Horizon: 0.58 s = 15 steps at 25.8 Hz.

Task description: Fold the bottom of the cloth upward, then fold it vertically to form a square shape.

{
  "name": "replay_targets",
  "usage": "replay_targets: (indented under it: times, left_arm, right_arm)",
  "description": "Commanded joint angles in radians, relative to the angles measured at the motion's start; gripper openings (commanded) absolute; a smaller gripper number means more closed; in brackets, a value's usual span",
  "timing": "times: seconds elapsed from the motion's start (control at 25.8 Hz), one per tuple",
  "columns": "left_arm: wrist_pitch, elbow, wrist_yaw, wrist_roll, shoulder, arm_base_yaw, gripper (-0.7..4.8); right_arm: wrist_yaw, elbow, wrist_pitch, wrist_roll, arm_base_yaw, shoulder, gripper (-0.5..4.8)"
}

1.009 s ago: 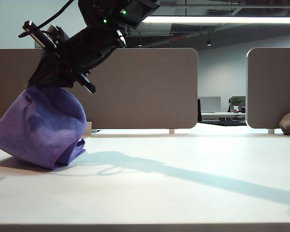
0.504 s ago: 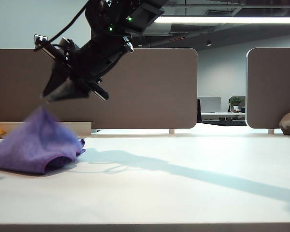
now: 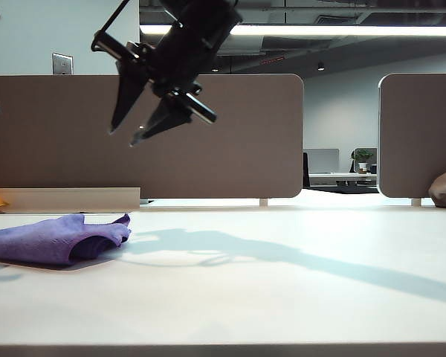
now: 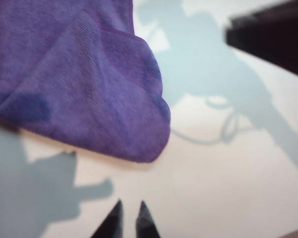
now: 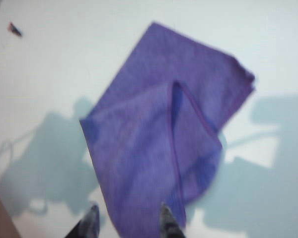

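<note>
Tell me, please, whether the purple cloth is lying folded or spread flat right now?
Folded, roughly. The cloth lies on the table with one layer doubled over another, its stitched edge crossing the top. Neither gripper holds it.

I'm working in an open-plan office: grey desk divider panels behind my counter, ceiling strip lights, distant monitor and potted plant.

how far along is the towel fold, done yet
Mostly folded: the cloth lies doubled over on the table, but rumpled, not a neat square. Nothing is held: the right claw hangs open above it, and the left claw is empty, tips close. Squaring remains.
</note>
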Motion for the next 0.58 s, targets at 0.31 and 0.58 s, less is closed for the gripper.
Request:
replay_targets:
  times: [0.31,0.58]
  left_arm:
    - [0.146,0.002,-0.023,0.034,0.263,0.011,0.93]
    - [0.242,0.003,-0.069,0.034,0.323,0.079,0.92]
  right_arm:
    - [-0.122,0.001,-0.312,-0.095,-0.033,-0.013,1.88]
    - [-0.229,0.001,-0.244,-0.032,-0.034,-0.011,2.03]
